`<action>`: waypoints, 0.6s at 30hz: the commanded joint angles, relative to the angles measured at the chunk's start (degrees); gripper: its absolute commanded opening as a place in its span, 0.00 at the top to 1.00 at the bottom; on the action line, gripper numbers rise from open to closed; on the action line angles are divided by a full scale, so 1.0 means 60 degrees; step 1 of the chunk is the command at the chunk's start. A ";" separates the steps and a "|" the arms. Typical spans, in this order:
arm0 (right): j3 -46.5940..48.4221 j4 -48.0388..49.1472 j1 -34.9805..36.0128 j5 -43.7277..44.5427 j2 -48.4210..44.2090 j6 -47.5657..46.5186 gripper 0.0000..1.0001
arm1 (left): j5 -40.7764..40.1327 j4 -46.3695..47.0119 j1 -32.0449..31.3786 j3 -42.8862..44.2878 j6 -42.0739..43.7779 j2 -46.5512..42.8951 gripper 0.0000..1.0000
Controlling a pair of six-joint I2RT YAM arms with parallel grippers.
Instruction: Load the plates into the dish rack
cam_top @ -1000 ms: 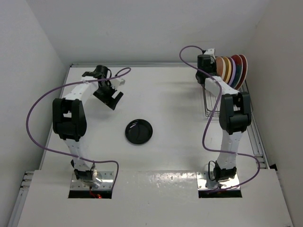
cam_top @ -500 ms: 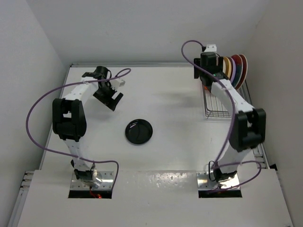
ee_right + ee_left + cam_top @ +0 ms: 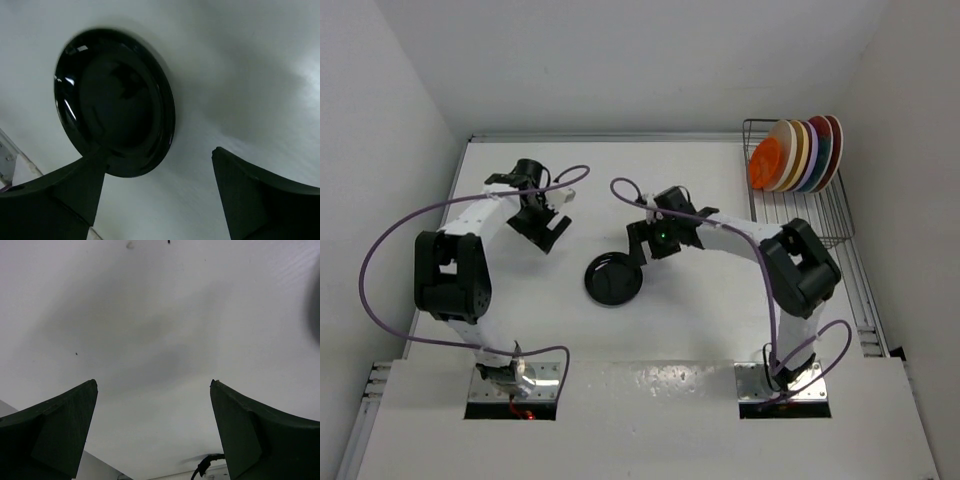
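Six plates (image 3: pixel 802 150) stand on edge in the dish rack (image 3: pixel 800 220) at 2 o'clock on the bench (image 3: pixel 700 330); the thin wire prongs keep them leaning in a tight fan, the orange-red one (image 3: pixel 767 165) foremost; only the small black plate (image 3: pixel 613 278) is not yet loaded, lying flat at the bench's centre.

Your right arm (image 3: pixel 730 232) reaches across to it, with its jaws spread wide at about 1 o'clock of the plate; in the wrist view one dark finger overlaps the rim, though you cannot tell whether it touches; nothing is pinched. This looks like the approach to a rim grasp.

The plate is round, shallow and glossy, throwing back bright glints; the bench is smooth, matte white; a low rim lying flat probably offers little to bite, so expect it to slide unless one finger gets under the edge.

Your left arm (image 3: pixel 470 205) waits at 10 o'clock of the plate, its jaws spread over bare bench, likely kept clear of the right's path.
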 commanded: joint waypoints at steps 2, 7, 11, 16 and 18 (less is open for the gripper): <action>-0.0598 0.1104 -0.0026 -0.1093 0.0075 0.1284 0.20 | -0.0232 0.0204 0.0100 -0.0610 -0.0247 -0.1268 0.01; -0.1389 0.1586 0.0106 -0.1547 0.0691 0.1578 0.37 | -0.0232 0.0204 0.0100 -0.1167 -0.0247 -0.2060 0.01; -0.1873 0.2873 0.0077 -0.2191 0.1351 0.2207 0.42 | -0.0320 0.0204 0.0100 -0.1518 -0.0334 -0.2485 0.01; -0.1786 0.3727 -0.0040 -0.2471 0.2215 0.3087 0.79 | -0.0320 0.0204 0.0100 -0.1621 -0.0422 -0.2589 0.01; -0.1844 0.3888 -0.0128 -0.2457 0.2201 0.3204 0.95 | -0.0320 0.0204 0.0100 -0.1708 -0.0422 -0.2676 0.01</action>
